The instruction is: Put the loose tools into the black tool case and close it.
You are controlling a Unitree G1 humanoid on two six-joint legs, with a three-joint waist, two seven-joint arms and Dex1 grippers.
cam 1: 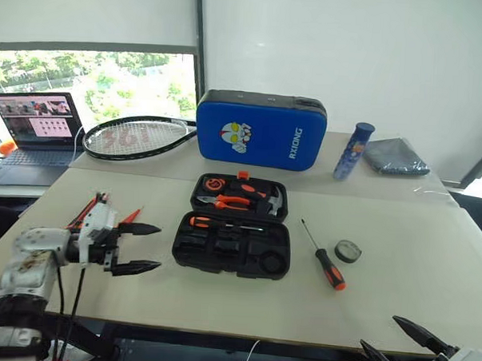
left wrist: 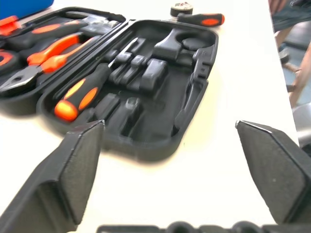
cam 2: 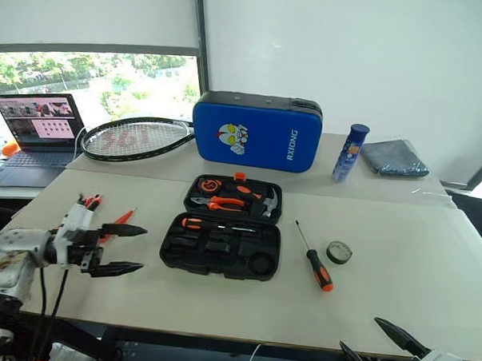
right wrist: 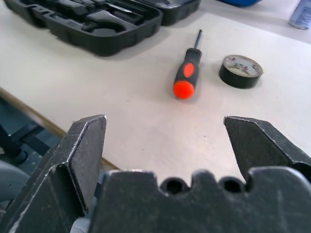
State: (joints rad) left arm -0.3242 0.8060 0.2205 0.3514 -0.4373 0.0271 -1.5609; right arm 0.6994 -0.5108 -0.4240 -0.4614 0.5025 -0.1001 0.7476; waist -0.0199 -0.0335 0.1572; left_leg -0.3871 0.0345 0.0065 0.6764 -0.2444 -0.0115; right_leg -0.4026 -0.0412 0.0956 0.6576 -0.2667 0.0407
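Open tool case (cam 1: 232,246) mid-table (cam 1: 396,299), one screwdriver (cam 1: 223,224) slotted inside; another screwdriver (cam 1: 324,258) and tape roll (cam 1: 347,251) loose beside. Both grippers' fingers spread, empty: left gripper (cam 1: 144,248), right gripper (cam 1: 398,342).

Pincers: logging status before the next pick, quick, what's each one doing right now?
Left pincer: open, holding nothing, beside the black tool case.
Right pincer: open, holding nothing, at the table's near edge.

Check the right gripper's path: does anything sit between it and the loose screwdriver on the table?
Nothing visible does. The right gripper is open, and bare table lies between it and the screwdriver. The tape roll lies beside the screwdriver, apart from it, and the black tool case stands off to the other side.
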